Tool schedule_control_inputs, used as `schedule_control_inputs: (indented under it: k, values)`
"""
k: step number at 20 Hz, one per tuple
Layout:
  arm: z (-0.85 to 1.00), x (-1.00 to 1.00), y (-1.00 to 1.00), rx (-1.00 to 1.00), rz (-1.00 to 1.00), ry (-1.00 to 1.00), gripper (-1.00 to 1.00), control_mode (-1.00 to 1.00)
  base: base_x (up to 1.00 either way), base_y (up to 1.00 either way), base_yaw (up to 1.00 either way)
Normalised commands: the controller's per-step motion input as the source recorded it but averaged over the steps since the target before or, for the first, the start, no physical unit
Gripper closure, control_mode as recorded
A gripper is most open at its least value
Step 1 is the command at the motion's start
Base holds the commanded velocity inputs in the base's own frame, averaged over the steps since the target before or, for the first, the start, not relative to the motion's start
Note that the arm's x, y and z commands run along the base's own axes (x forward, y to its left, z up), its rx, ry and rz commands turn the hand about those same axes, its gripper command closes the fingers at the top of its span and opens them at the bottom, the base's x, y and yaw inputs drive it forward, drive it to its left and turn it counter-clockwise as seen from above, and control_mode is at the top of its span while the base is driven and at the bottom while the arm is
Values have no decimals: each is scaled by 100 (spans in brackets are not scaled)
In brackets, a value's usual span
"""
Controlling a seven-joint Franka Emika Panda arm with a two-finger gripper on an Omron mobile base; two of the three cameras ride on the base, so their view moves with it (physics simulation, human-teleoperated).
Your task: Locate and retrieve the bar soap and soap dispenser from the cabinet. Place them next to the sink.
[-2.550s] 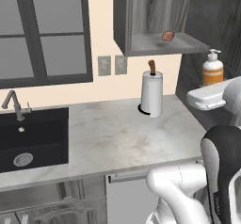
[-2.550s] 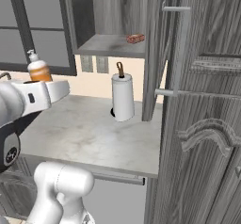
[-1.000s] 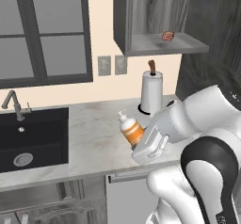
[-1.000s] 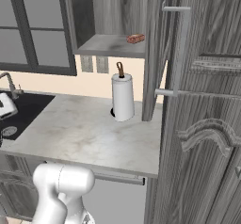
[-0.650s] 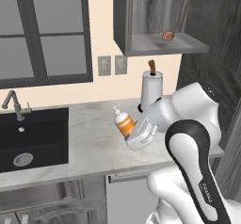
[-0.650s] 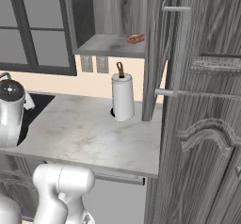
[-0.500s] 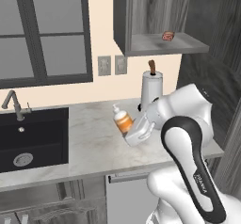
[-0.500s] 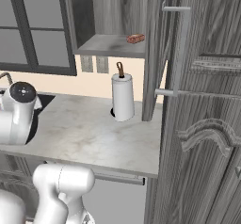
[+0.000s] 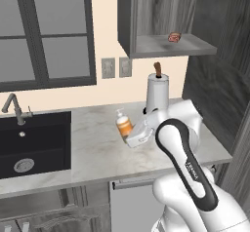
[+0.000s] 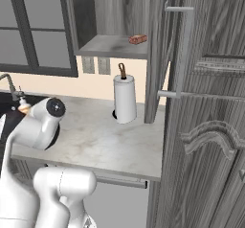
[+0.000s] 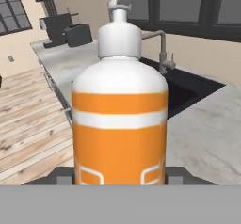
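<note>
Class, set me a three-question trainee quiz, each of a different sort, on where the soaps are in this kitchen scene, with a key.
1. True or false: the bar soap lies on the cabinet shelf.
2. What does the end effector hold? A) paper-towel roll B) soap dispenser C) nothing
3. Fill in: the dispenser is above the ____, right of the sink.

Key: 1 true; 2 B; 3 counter.

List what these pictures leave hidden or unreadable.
- Gripper fingers: left base view, too small to show their contact on the soap dispenser; in the hand view the bottle covers them.
- Sink: right base view, cut by the left edge and blocked by the arm.
- Bar soap: left base view, too small for detail.
- Cabinet upper shelves: cut off by the top edge.
</note>
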Motion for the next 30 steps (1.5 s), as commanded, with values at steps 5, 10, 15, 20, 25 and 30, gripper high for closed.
schedule_control_inputs:
  k: [5,10,15,20,25,30]
  values:
    - [-34,30,3,9,0,-8,100,-100,0,0,0]
    - [-23,27,2,10,2,-15,100,-100,0,0,0]
    - [-25,36,1,8,2,-13,100,-100,0,0,0]
    - [-28,35,4,6,0,-10,100,-100,0,0,0]
    - [-23,31,10,0,0,-1,100,-100,0,0,0]
    - [-30,37,21,0,0,0,100,-100,0,0,0]
